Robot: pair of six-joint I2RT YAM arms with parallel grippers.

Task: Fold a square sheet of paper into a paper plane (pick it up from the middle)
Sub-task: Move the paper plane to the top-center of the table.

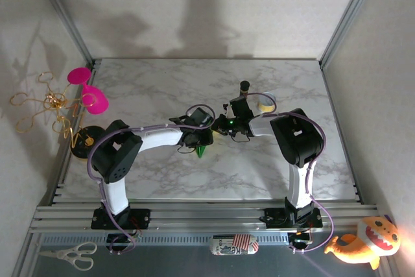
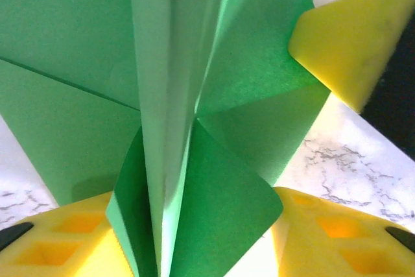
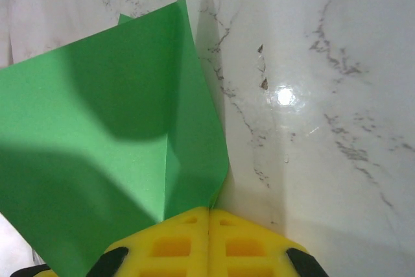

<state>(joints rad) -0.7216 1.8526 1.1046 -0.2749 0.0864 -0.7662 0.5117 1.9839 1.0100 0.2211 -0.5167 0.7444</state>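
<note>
Marble table (image 1: 162,82), both arms meeting mid-table. Sheet of paper (image 1: 202,152), partly folded, sits between the two grippers at table centre. Right gripper (image 3: 209,215) is pinched fully closed on one edge of it. Left gripper (image 2: 194,238) is about half open, fingers straddling the centre crease, no clear grip. Risk: closing off-centre skews the crease; pulling against the right pinch could tear or slip the paper.

Left hand (image 2: 194,231) parted, right hand (image 3: 209,228) pinched closed
</note>
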